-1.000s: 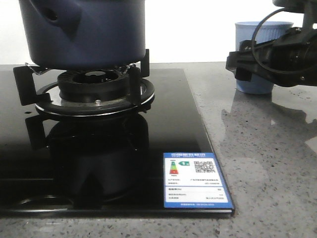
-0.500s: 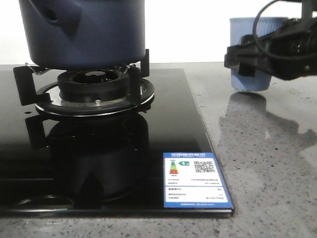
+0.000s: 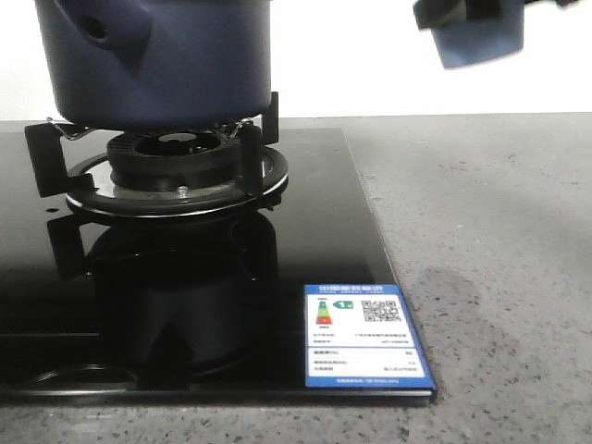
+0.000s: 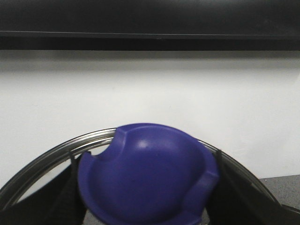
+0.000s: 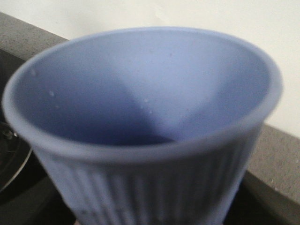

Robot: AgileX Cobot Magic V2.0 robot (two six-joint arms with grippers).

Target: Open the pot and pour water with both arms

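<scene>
The cup (image 3: 476, 37) is being held by the right gripper (image 3: 442, 14) at the upper right, the lid (image 4: 145, 176) by the left, and should be kept level until over the pot (image 3: 157, 60) at upper left.

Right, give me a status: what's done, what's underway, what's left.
Done: the lid fills the left wrist view, apparently held by the left arm, so the pot on the burner looks opened. Underway: the cup hangs above the counter, carried by the right arm. Left: carrying it over the pot and pouring.
</scene>
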